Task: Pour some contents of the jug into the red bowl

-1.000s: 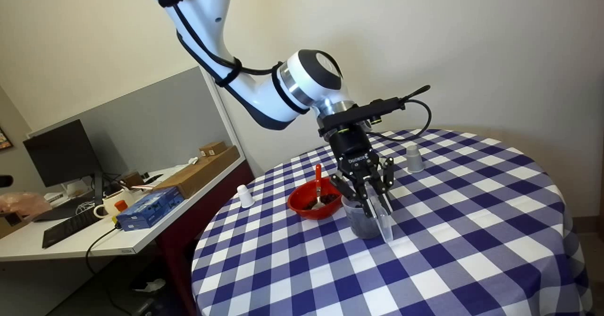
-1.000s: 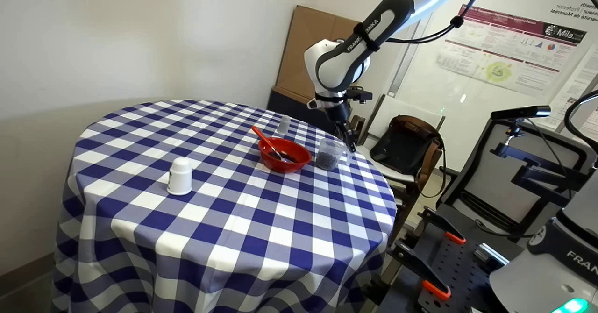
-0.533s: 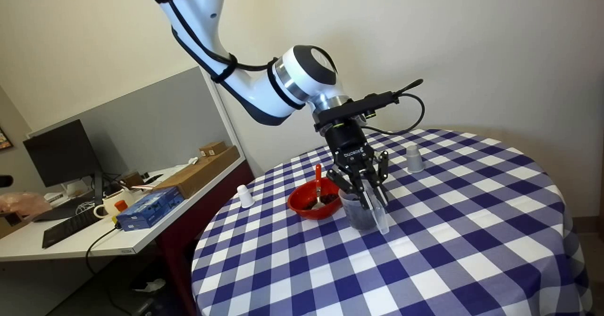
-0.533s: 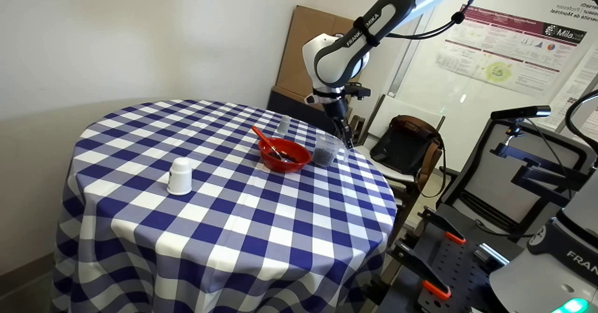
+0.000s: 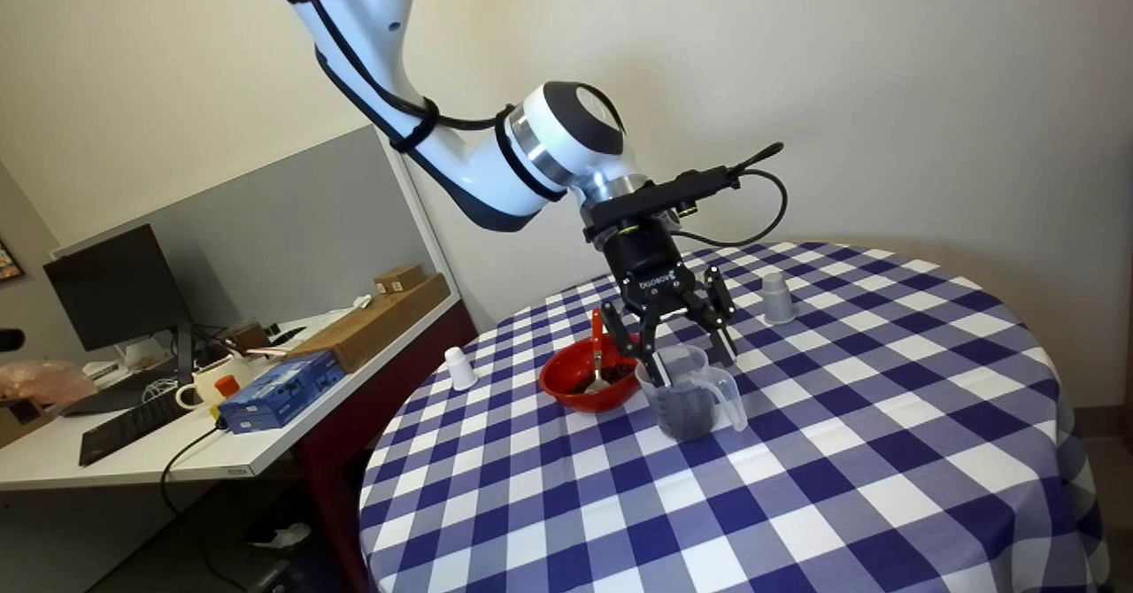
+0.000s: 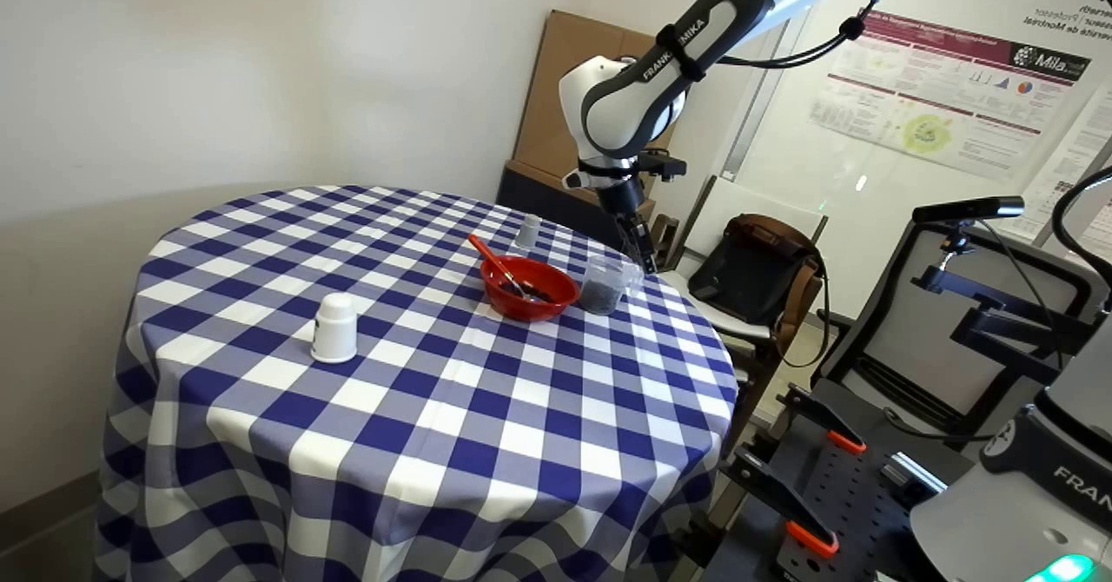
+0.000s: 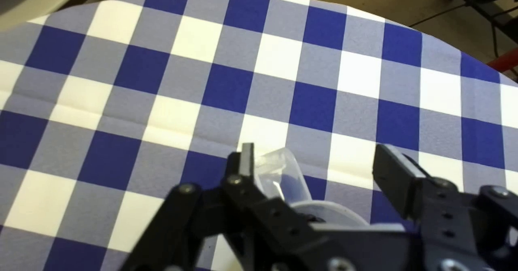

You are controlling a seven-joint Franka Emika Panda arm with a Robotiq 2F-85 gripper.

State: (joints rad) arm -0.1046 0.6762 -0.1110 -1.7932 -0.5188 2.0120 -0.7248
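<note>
The clear jug point(image 5: 683, 412) stands upright on the checked cloth, dark contents in its lower part. Its handle point(image 5: 728, 391) points away from the red bowl point(image 5: 566, 382), which is right beside the jug in both exterior views. Dark pieces and a red-handled spoon point(image 5: 597, 341) lie in the bowl. My gripper point(image 7: 315, 159) is open above the jug, its fingers wide apart. In the wrist view the jug's handle point(image 7: 283, 178) shows between them, closer to the left finger and free of any grip. Most of the jug point(image 7: 330, 211) is hidden there behind the gripper.
A slim upturned clear glass point(image 5: 778, 301) stands farther back on the table. A white cup-shaped piece point(image 6: 335, 330) is across the table, beyond the bowl from my gripper. The round table's edge point(image 7: 348, 7) runs across the top of the wrist view.
My jaws were shut on the jug's handle and have opened, letting it go. Just before, the jug rose slightly and moved toward the bowl; now it sits a little lower. The arm moved slightly upward.
</note>
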